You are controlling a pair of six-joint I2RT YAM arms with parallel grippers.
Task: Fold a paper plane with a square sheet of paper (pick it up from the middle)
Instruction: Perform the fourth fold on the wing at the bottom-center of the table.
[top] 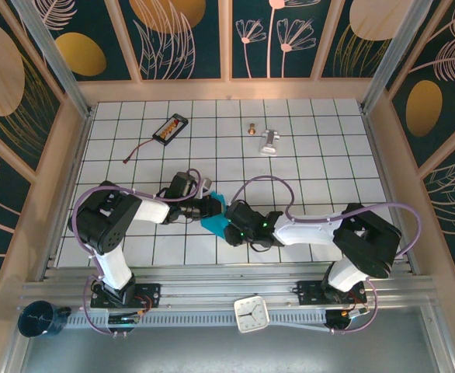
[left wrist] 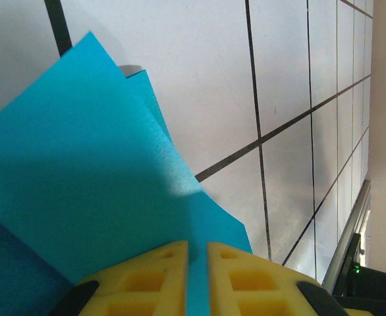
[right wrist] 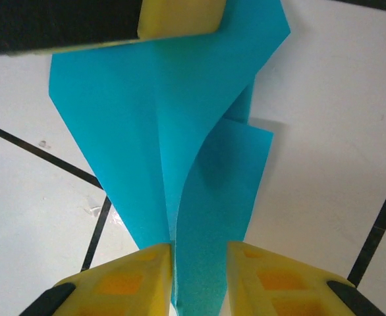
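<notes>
The sheet of paper [top: 214,223] is no longer a flat square. In the top view it is a small teal wedge between the two arms, low on the desk [top: 321,167] toward 6 o'clock. The left tool [top: 206,207] meets it from about 10 o'clock and the right tool [top: 229,227] from about 4 o'clock.

In the left wrist view, the left tool [left wrist: 197,253] has its yellow pads drawn to a thin slit with the paper [left wrist: 81,164] beneath them. A second layer peeks out behind the top corner.

In the right wrist view, the paper [right wrist: 160,118] has a crease down its length and narrows toward the right tool [right wrist: 201,253]. One flap curls loose at 3 o'clock. The right tool's pads stand narrowly apart with the paper running into the gap, and I cannot tell whether they press on it.

My reading is that the work is about midway. The first folds are in and the shape tapers. The layers are not pressed flat, though, and there are no wings or slim dart yet, so the later folds and creasing remain.
</notes>
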